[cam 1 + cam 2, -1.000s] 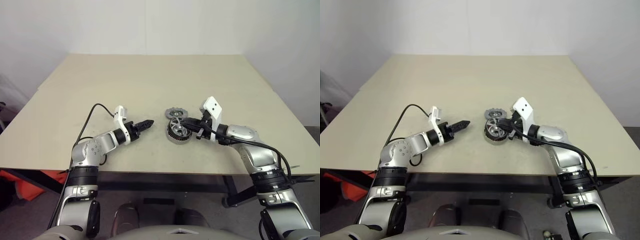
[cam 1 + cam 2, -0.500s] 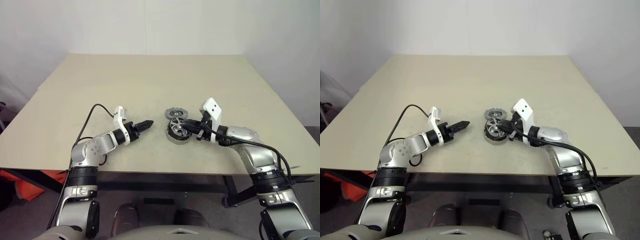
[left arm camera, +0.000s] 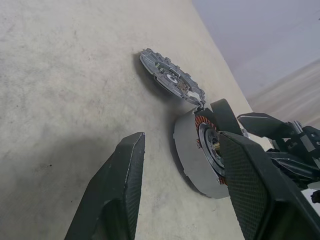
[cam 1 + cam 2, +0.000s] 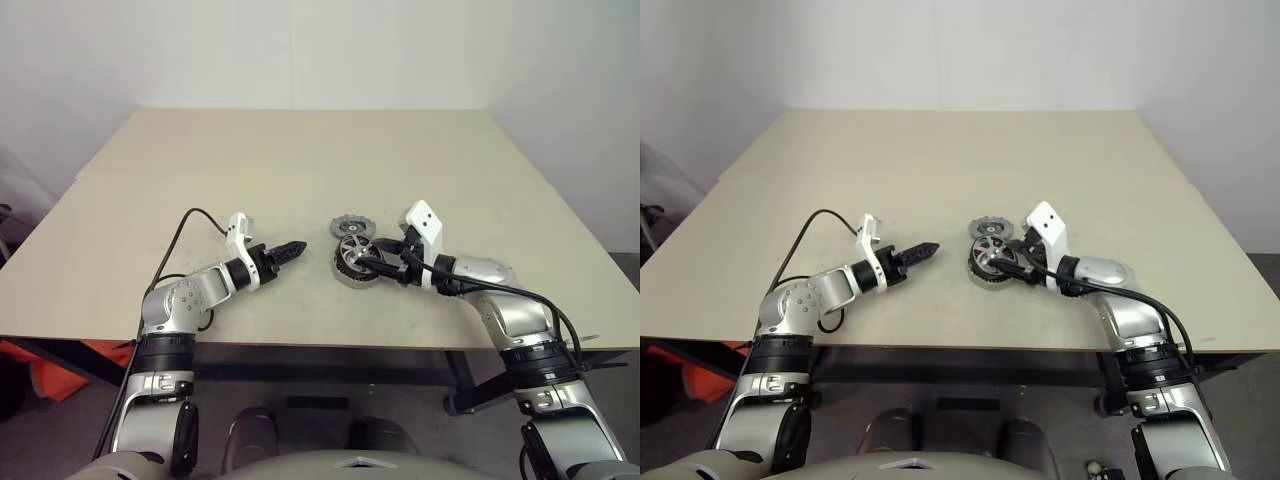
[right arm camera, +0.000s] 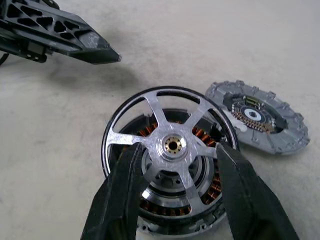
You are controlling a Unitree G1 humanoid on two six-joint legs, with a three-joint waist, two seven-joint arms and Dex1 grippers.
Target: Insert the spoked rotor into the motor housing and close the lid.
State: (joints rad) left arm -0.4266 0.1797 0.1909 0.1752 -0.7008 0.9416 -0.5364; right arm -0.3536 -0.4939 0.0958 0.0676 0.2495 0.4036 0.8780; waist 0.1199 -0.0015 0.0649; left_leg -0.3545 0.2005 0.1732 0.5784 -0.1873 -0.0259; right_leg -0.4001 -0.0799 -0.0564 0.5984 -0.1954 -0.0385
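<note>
Over on the left of the motor housing [image 4: 352, 262], the left gripper [image 4: 297, 246] hangs just above the beige counter [image 4: 300, 160], its two black fingers [image 3: 120, 190] spread with nothing between them, tips pointing at the housing but clearly apart from it. Moving across to the housing itself: it sits on the counter near the front edge, copper windings visible around its centre, and the spoked rotor [image 5: 172, 145] lies on top of it, shiny hub roughly over the middle; whether it is fully seated or just resting on the rim is hard to tell. Just behind the housing, touching or almost touching its rim, the lid [image 5: 257, 117] lies flat on the counter. And on the right of the housing, the right gripper [image 4: 372, 262] reaches in over the rotor, fingers [image 5: 122, 195] parted either side of the hub, released rather than pinching it.
</note>
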